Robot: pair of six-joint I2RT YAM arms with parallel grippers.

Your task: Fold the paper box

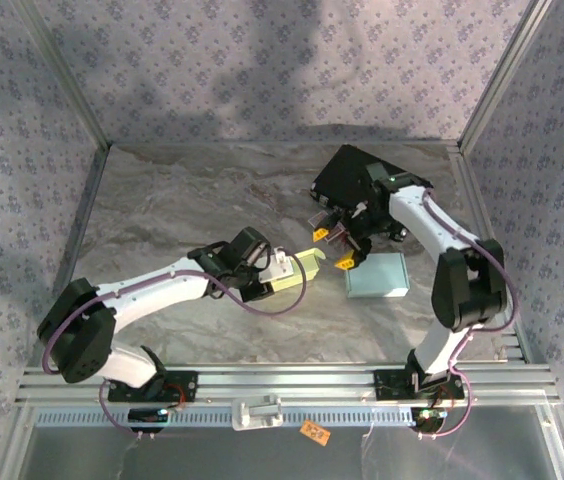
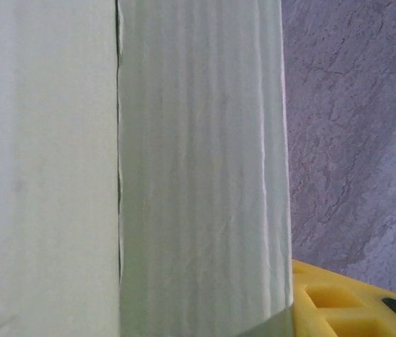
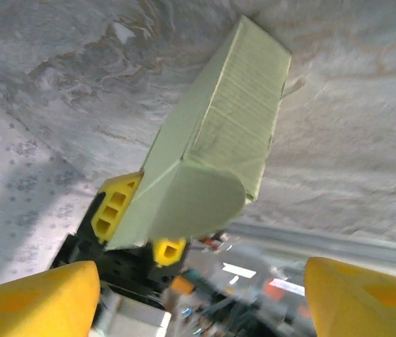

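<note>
The left pincer (image 1: 269,286) is grasping the pale green paper box (image 1: 305,264), its yellow fingers (image 3: 117,207) pressing on opposite sides of one end; the box is jutting out ahead of that pincer, over the counter (image 1: 182,200); the right pincer (image 1: 332,249) is gaping, released, holding nothing, facing the box's free end close ahead; a pale blue box (image 1: 377,277) is lying just beside it.

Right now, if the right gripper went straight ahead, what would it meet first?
Most likely the rounded end of the green paper box held by the left gripper, though depth is unclear.
</note>
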